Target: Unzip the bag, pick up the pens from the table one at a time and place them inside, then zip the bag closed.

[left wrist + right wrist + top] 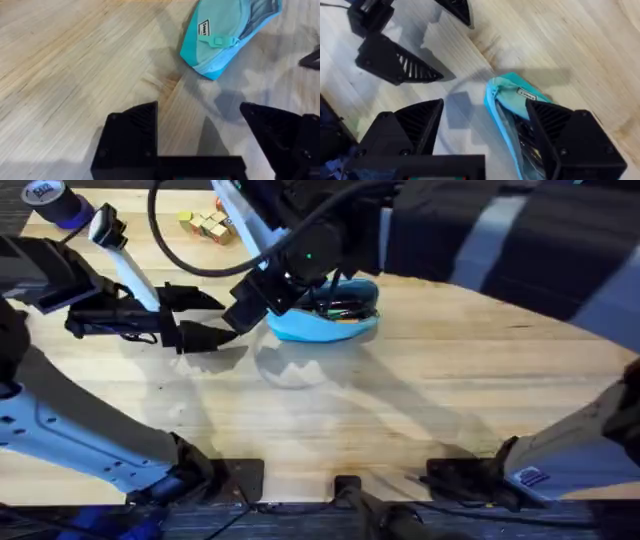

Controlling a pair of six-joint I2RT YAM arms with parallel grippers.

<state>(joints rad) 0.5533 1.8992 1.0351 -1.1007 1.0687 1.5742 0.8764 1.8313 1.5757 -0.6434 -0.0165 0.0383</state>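
Soft light-blue fabric pencil pouch lies on the light wooden plank table, toward the far middle, zipper gaping open along the top. Dark stick pens visible inside the opening; can't count them for sure from overhead. Small teal zipper pull sits at the pouch's end nearest the left arm, next to a small white label.

Left pincer: black fingers apart, empty, low over the table just beside the pouch's left end, not touching it. In the left wrist view its fingers frame bare wood, with the pouch ahead of them and apart.

Right pincer: arm reaches across from the right side and hangs over the pouch's left end. Fingers apart, nothing clamped. In the right wrist view one finger overlaps the open pouch and the other sits over bare table beside it; can't tell if the finger actually touches the fabric. The left pincer's fingertips show farther off in that same view, pointing at the pouch end.

Elsewhere: small wooden blocks at the table's far edge, blue-and-white roll at the far left corner, both well apart from the pouch.
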